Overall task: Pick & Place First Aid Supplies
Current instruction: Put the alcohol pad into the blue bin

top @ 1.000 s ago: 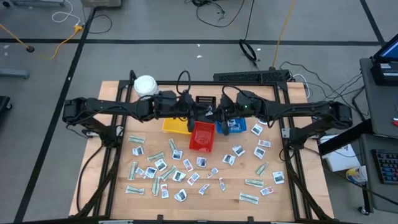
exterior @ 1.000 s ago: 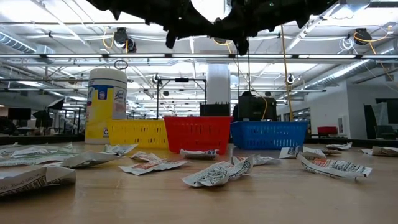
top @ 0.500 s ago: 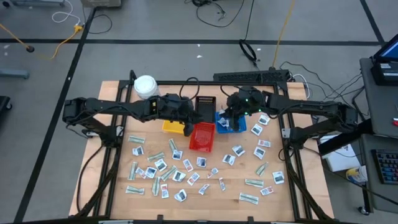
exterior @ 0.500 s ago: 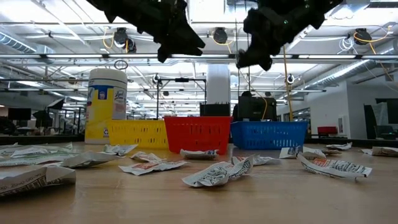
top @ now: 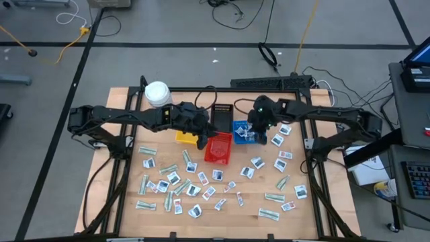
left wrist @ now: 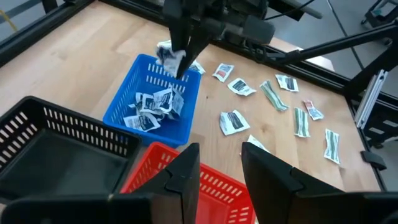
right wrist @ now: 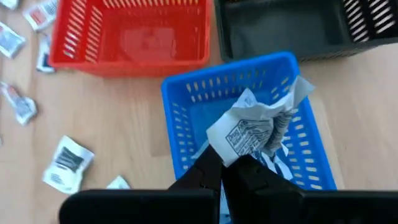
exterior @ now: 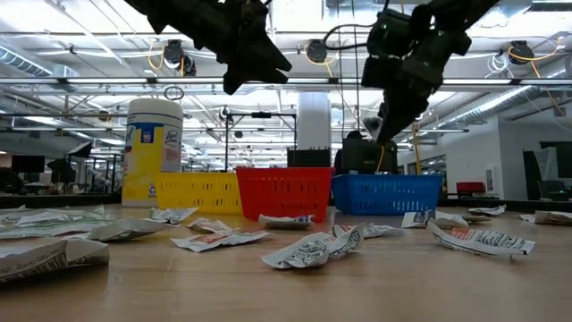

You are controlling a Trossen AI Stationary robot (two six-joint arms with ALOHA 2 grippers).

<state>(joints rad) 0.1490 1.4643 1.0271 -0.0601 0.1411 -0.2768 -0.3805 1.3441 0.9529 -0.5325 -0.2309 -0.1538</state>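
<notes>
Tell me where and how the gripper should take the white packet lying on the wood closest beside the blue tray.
The white packet lies flat on bare wood beside the blue tray, apart from its neighbours. Probably best to come straight down and pinch across its short width at the middle; the tray wall would likely crowd a sideways approach. The left gripper, open, hovers farther off, over the red tray.

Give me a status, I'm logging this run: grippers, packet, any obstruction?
Right gripper shut on a crumpled white packet, above the blue tray. Left gripper open, empty, over the red tray. Nothing in the way.

text: none legible | jar (exterior: 155, 150) label, packet (right wrist: 256, 129) print: unreadable
</notes>
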